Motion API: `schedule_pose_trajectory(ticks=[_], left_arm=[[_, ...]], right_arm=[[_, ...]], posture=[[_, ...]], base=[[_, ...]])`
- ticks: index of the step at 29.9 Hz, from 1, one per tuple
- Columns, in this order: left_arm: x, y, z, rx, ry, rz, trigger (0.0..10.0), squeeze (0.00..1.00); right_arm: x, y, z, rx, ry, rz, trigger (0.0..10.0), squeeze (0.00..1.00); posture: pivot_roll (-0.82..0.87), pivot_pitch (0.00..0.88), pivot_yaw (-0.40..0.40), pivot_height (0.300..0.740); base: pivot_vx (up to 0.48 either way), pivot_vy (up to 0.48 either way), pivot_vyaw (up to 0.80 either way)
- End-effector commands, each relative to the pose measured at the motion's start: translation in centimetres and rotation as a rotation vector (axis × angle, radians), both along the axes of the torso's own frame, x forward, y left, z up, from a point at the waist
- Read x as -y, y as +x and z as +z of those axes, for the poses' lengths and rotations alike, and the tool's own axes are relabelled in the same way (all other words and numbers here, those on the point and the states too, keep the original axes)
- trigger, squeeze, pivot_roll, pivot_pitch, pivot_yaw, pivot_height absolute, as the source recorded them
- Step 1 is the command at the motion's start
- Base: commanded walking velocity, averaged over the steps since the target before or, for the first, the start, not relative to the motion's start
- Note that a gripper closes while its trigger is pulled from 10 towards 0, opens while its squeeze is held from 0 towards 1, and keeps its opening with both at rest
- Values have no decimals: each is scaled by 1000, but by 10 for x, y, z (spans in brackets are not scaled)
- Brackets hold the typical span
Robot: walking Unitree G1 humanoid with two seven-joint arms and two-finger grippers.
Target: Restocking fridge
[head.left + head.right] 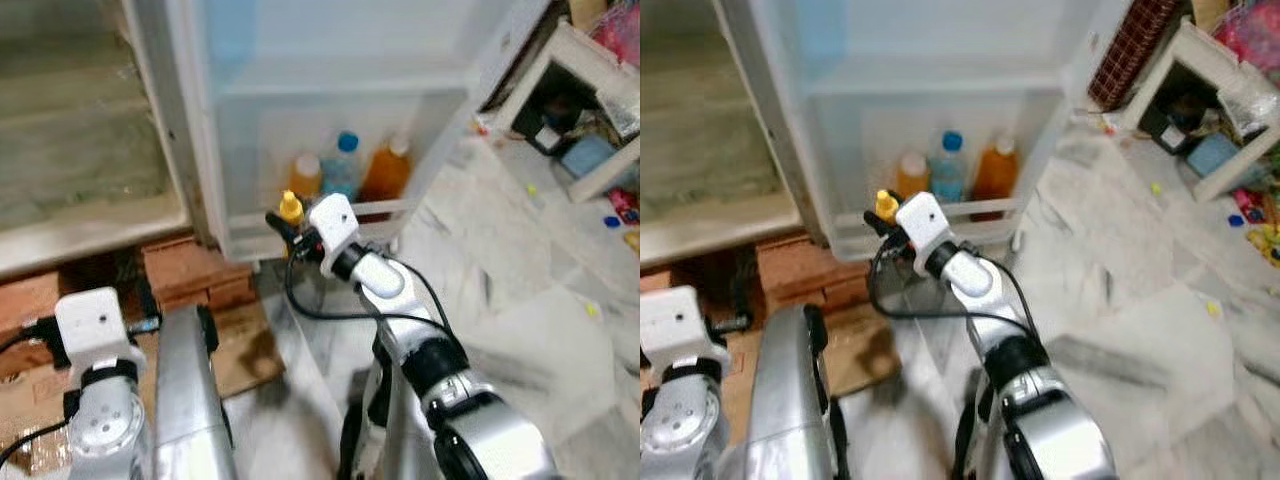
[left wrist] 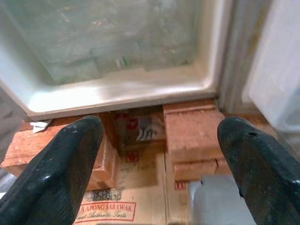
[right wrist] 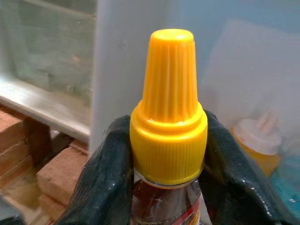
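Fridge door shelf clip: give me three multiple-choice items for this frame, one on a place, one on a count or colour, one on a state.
1. Where is the right gripper?
A. Just in front of the fridge door shelf
B. Down on the cardboard on the floor
C. Over the white side table

2. How many bottles already stand in the door shelf?
A. One
B. Three
C. Five

3. What state is the left gripper in?
A. Shut on a brick
B. Shut on a bottle
C. Open, holding nothing

Answers:
1. A, the head views show it raised at the shelf's front rail.
2. B, two with orange contents flank one with a blue cap.
3. C, its wrist view shows the fingers spread wide apart, with bricks and cardboard visible between them; the right gripper is the one clamped on the yellow-capped bottle.
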State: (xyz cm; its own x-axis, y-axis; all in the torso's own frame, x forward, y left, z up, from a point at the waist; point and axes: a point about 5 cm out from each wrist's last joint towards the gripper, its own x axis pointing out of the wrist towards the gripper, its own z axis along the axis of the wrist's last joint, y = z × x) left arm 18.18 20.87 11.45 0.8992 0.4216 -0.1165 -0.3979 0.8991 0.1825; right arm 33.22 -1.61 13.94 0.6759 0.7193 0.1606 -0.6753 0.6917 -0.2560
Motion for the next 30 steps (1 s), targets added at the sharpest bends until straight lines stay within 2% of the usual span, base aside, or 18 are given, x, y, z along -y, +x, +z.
schedule_pose_trajectory(ticks=[1,9,15,19,21,23,26,30], left_arm=[[2,-5,6,4,13,-7,10000,0],[10,-15,11,-20,24,-45,10000,0],[12,-21,14,-34,37,-61,10000,0],[12,-27,14,-50,44,-58,10000,0],[11,-30,16,-54,49,-58,10000,0],[11,-30,16,-55,50,-58,10000,0],[12,-32,20,-53,63,-63,10000,0],[10,-37,23,-58,76,-58,10000,0]], right_arm=[[-6,5,17,61,46,-1,10000,0],[-33,12,58,160,161,35,10000,0],[-44,14,70,228,149,-28,10000,0],[-46,15,68,259,117,-78,10000,0],[-48,12,55,249,80,-106,10000,0],[-48,11,53,249,72,-110,10000,0],[-58,1,39,267,27,-110,10000,0],[-75,-11,43,335,37,-69,10000,0]], posture=[[285,267,-112,436],[310,287,-107,436],[336,306,-99,436],[348,315,-95,436],[367,327,-102,436],[367,327,-102,436],[399,344,-106,436],[420,360,-102,436]], base=[[0,0,0],[0,0,0],[0,0,0],[0,0,0],[0,0,0],[0,0,0],[0,0,0],[0,0,0]])
